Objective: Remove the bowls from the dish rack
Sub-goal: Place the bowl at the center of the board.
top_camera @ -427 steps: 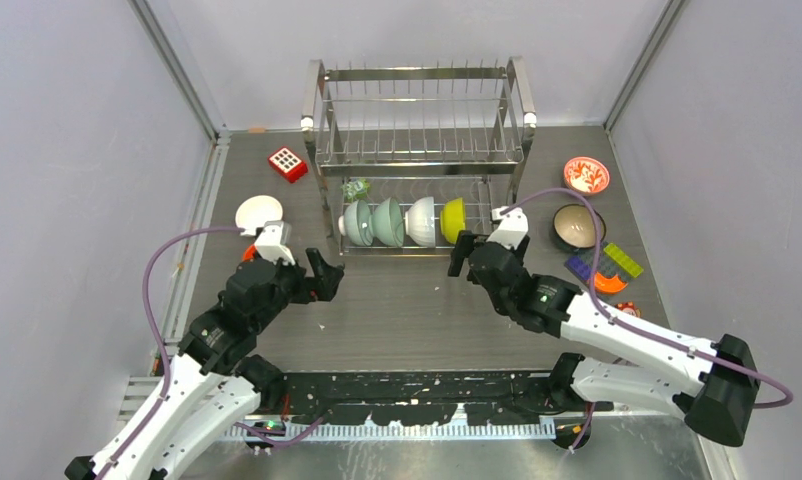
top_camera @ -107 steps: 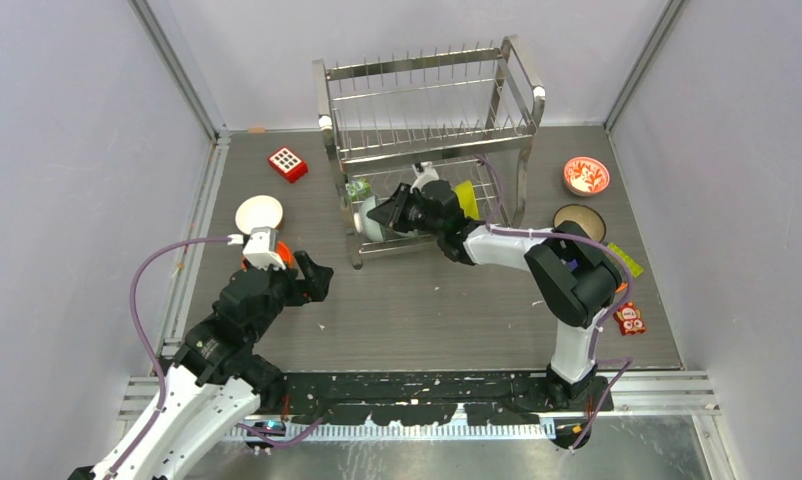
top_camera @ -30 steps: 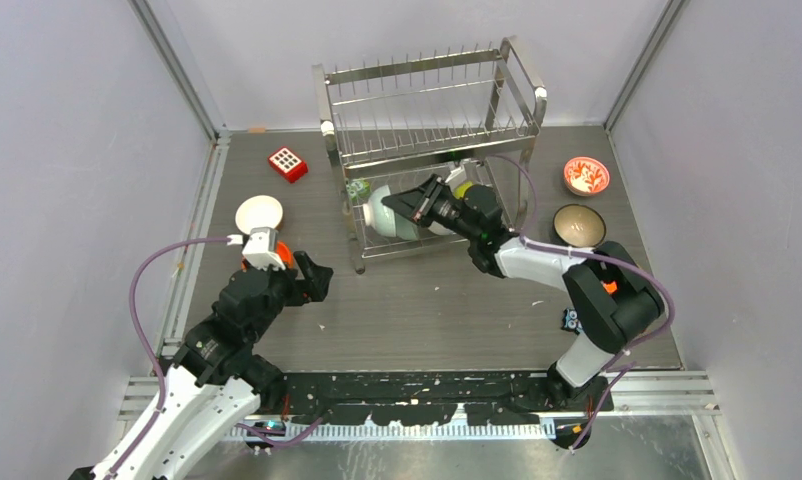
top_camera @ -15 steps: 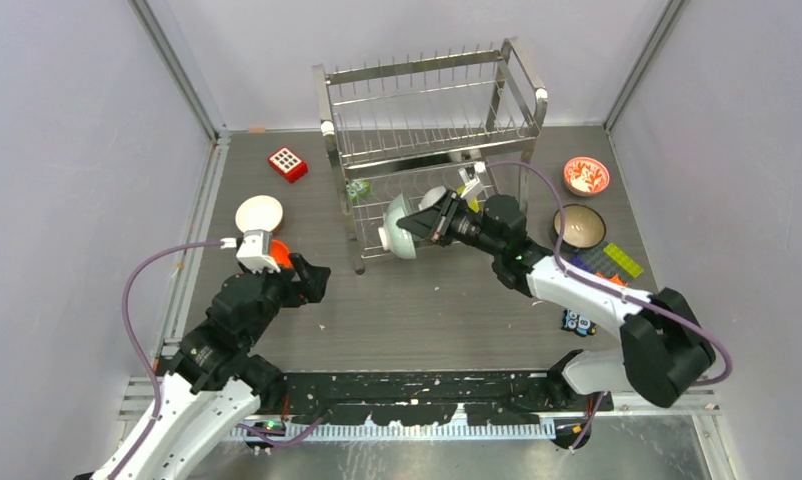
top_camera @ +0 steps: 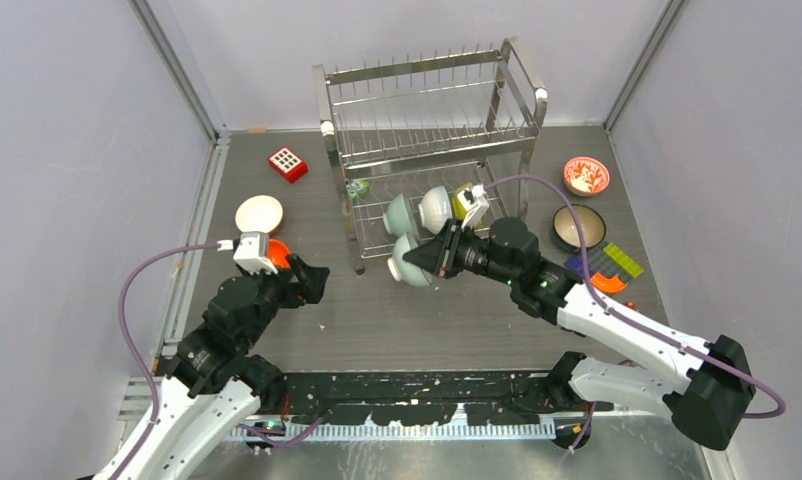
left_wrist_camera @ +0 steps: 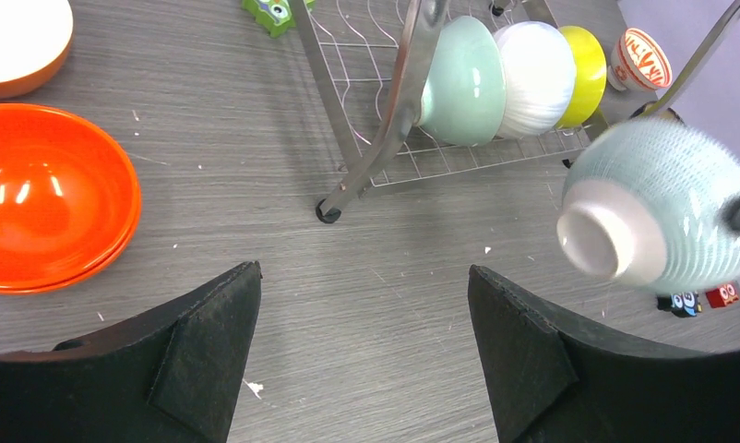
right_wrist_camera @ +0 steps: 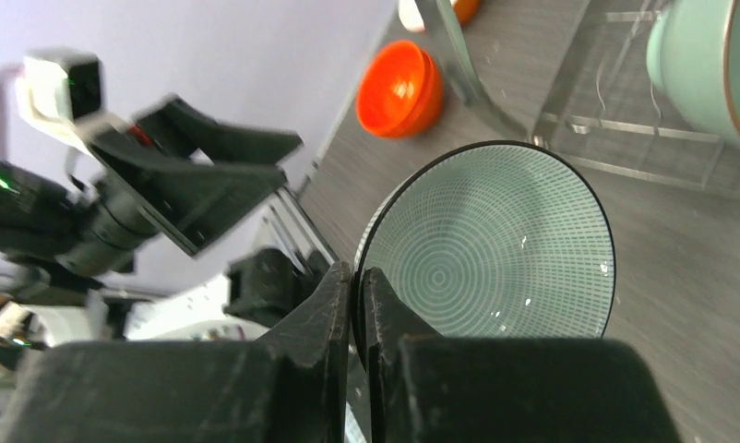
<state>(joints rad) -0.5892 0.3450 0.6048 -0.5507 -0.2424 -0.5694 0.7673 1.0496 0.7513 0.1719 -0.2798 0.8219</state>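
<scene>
My right gripper is shut on the rim of a pale teal patterned bowl. It holds the bowl on edge in the air, just in front of the steel dish rack. On the rack's lower tier stand a teal bowl, a white bowl and a lime-yellow bowl. My left gripper hangs open over bare table left of the rack, beside an orange bowl.
A white bowl lies behind the orange one. A red-and-white bowl and a dark bowl sit right of the rack, with toy bricks nearer. A red dotted block lies at the back left.
My right arm has drawn the teal patterned bowl out of the rack's lower tier toward the near side. The left arm has barely shifted.
</scene>
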